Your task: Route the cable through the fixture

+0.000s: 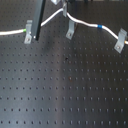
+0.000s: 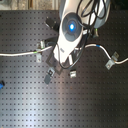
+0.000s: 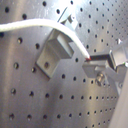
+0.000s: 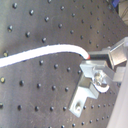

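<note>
partway along the cable point(image 3: 60, 25), jaws tight on it

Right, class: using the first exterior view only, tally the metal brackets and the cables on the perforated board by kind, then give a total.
metal brackets: 3
cable: 1
total: 4

On the breadboard point(image 1: 65, 95), the cable point(image 1: 85, 22) runs across three clips point(image 1: 70, 30), spaced left to right in the first exterior view.
</note>
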